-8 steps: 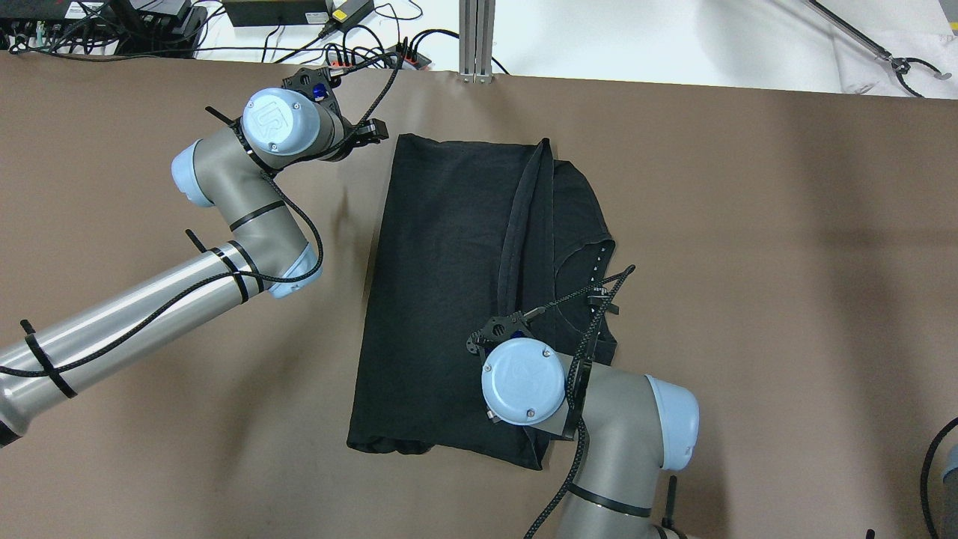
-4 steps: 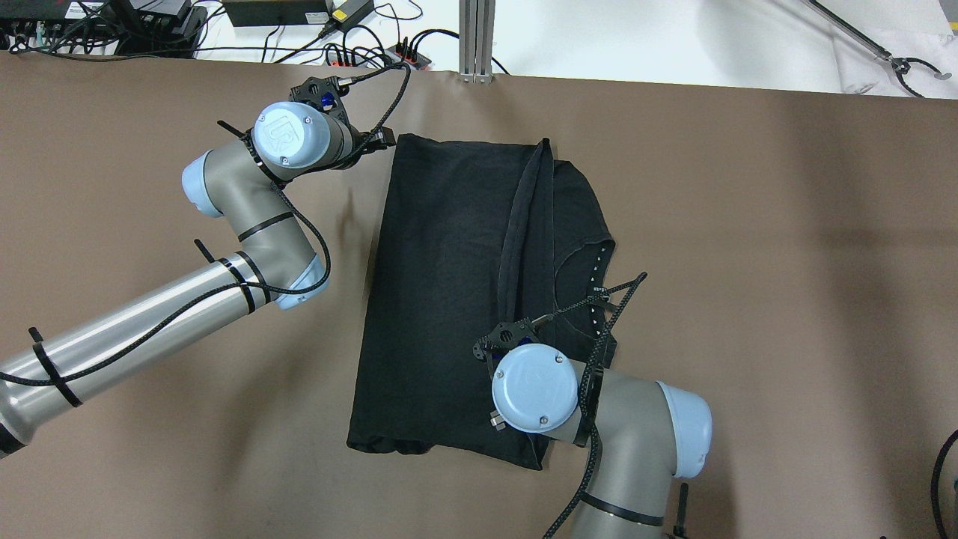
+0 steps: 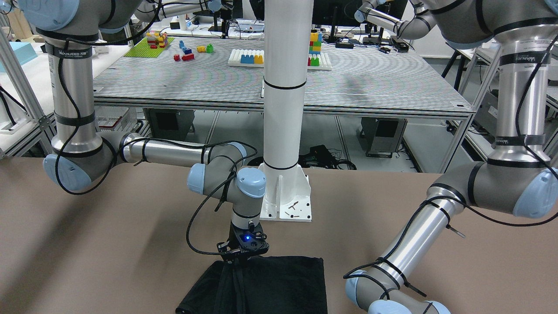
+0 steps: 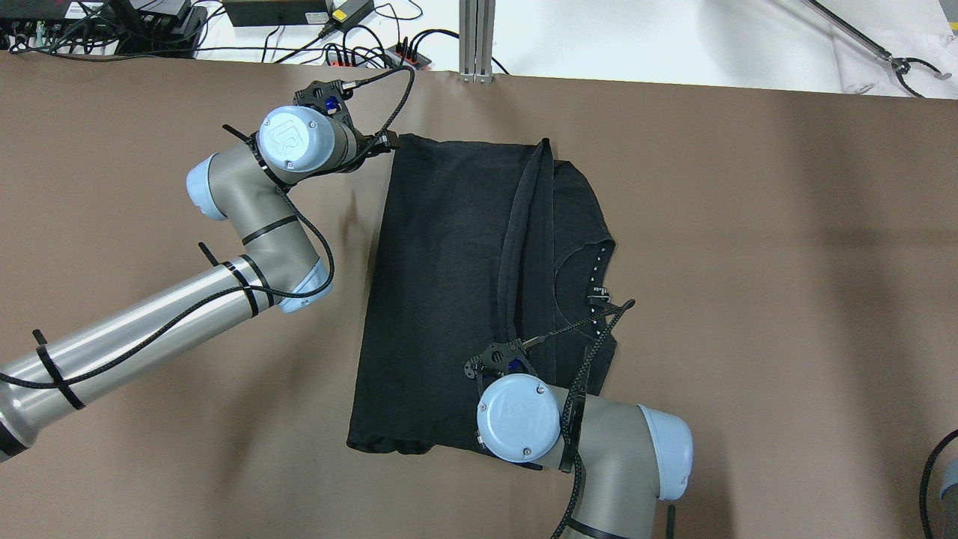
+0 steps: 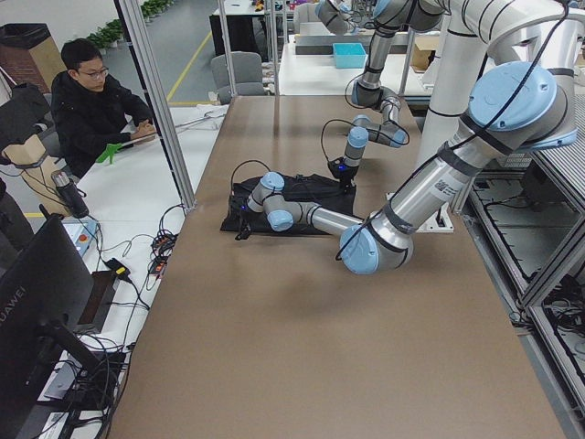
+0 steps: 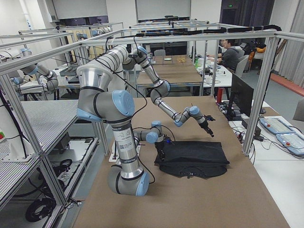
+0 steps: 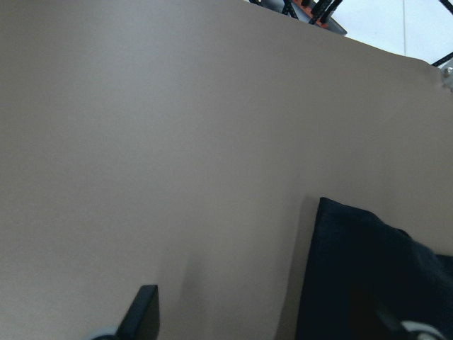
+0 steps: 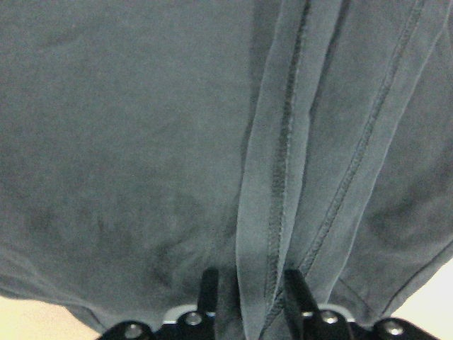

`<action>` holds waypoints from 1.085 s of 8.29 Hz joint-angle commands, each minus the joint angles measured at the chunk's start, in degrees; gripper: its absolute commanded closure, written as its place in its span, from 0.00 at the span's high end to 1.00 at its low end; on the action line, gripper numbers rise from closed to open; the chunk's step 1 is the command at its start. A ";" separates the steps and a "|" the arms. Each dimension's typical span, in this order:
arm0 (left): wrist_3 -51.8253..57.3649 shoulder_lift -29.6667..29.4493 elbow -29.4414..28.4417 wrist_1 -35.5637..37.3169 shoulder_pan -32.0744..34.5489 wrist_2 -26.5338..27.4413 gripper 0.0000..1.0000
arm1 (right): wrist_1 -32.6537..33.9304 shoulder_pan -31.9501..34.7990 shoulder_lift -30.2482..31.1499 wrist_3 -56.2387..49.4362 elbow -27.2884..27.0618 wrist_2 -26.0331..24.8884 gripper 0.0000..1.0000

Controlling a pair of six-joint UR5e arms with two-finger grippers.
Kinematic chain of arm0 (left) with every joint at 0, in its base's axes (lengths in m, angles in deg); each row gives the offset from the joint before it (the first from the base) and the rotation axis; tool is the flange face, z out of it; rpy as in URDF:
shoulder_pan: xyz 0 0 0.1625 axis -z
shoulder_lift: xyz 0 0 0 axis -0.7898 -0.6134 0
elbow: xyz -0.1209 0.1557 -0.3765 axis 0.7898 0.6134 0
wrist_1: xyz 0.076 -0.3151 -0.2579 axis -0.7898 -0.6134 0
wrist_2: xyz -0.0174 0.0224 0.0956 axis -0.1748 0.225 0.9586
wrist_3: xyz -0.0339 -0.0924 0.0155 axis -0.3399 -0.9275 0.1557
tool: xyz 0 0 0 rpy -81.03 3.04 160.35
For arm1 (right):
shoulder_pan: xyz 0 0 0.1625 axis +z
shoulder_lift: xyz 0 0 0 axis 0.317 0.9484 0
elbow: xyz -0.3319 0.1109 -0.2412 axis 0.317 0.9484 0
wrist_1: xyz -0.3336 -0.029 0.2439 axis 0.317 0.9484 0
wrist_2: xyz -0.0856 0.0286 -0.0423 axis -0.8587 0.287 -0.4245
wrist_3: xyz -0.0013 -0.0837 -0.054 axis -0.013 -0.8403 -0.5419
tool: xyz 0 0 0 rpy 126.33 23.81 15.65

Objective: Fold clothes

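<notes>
Clothes (image 4: 449, 284): black, folded lengthwise, flat on the mid tabletop (image 4: 748, 299).
My right pincer (image 8: 253, 290): closing on the near end, hem band between my fingers (image 8: 209, 283).
My left pincer (image 7: 269, 322): wide, at the far left corner.

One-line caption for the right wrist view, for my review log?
Close-up of the right gripper, fingers closing around a hemmed fold of the black cloth.

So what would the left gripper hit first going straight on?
Likely the brown table, which lies just ahead of the open left gripper, with the black cloth's corner off to the right, depth being unclear.
</notes>
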 commanded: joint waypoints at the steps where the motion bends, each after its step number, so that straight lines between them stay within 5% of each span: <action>1: -0.01 0.07 0.00 -0.08 -0.08 0.06 0.94 | -0.12 -0.07 0.31 0.03 0.01 0.13 0.00; 5: -0.10 0.16 0.00 -0.08 0.01 0.06 0.94 | 0.31 3.88 2.49 -5.42 -2.96 4.87 0.00; 7: -0.10 0.07 0.00 -0.08 0.01 0.76 0.94 | 0.41 -5.53 16.24 5.21 -14.70 2.96 0.00; 9: -0.01 -0.01 0.53 0.10 -0.08 1.47 0.94 | 0.06 -9.65 15.54 12.86 -14.26 1.98 0.00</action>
